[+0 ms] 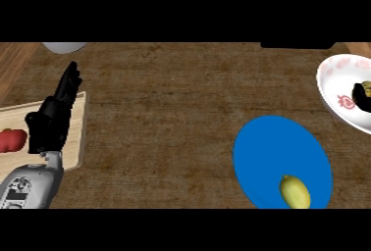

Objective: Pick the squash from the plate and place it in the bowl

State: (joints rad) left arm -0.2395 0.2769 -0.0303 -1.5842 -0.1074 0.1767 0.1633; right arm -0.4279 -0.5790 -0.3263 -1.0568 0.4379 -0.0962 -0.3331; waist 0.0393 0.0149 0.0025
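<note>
Squash (295, 191), yellow and oval, lies on the near part of the blue plate (275, 147), far to the right of the left robot hand (49, 125) and nearer the robot than it; well apart from it. Grey forearm (29, 184) comes in at the lower left; left robot hand is over the wooden cutting board (22, 110) at the left edge, fingers (69, 81) straight and pressed together, pointing away from the robot, holding nothing; red vegetable (12, 139) on the board just left of the palm, contact cannot be told. Plate rests on the brown worktop (174, 98); white bowl (334, 83) with red pattern sits beyond the plate, far right of the robot hand, about level with its fingertips; dark and yellow item (360, 91) inside the bowl, cut off by the edge; grey rounded object (64, 47) at the far edge, just beyond the fingertips.
</note>
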